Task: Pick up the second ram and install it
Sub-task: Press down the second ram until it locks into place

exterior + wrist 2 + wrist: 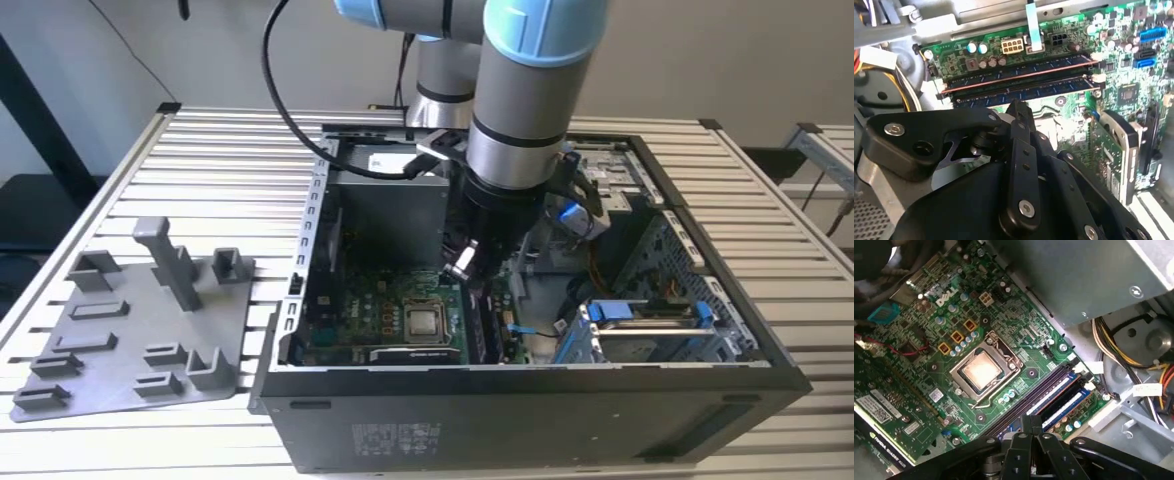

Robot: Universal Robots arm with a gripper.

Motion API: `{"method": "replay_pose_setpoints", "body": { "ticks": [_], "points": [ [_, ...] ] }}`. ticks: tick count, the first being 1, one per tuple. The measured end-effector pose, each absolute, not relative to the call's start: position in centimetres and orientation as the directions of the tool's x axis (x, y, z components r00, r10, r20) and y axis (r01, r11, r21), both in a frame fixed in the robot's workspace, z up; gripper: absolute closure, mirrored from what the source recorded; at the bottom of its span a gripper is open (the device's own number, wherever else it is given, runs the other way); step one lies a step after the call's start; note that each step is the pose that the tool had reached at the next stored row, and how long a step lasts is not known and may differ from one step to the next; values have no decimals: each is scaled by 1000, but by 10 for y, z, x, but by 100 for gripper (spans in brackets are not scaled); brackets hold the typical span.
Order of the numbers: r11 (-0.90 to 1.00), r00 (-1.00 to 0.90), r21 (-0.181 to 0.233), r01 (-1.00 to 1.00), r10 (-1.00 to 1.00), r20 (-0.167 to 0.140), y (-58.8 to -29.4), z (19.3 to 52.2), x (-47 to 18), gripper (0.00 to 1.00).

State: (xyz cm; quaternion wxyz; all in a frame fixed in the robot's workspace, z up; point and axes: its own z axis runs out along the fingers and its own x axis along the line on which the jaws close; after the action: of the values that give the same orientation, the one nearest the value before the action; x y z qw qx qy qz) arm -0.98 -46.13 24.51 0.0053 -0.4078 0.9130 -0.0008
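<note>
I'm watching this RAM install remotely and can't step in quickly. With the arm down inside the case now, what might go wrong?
The gripper hangs right above the memory slots; a slightly skewed push could strain a ram stick or its white end latches.

The CPU socket lies bare beside the slots, so a drifting approach might strike it.

Loose cables run close to the slot ends and might snag the arm.

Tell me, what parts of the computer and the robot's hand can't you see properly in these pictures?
- Gripper fingertips: these do show in both wrist views, and the gripper is shut.
- Second ram: in the second wrist view the gripper hides its middle, so whether it is fully seated is unclear.
- Memory slots: in the exterior view the arm blocks their far end.
</note>
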Motion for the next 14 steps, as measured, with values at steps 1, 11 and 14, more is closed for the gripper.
{"method": "replay_pose_setpoints", "body": {
  "ticks": [1,11,14],
  "points": [
    [655,-655,-6,-756,-756,-9,-461,245,-10,89],
    [508,-508,-6,-861,-861,-9,-461,245,-10,89],
    [460,-460,-6,-888,-888,-9,-461,244,-10,89]
  ]
}}
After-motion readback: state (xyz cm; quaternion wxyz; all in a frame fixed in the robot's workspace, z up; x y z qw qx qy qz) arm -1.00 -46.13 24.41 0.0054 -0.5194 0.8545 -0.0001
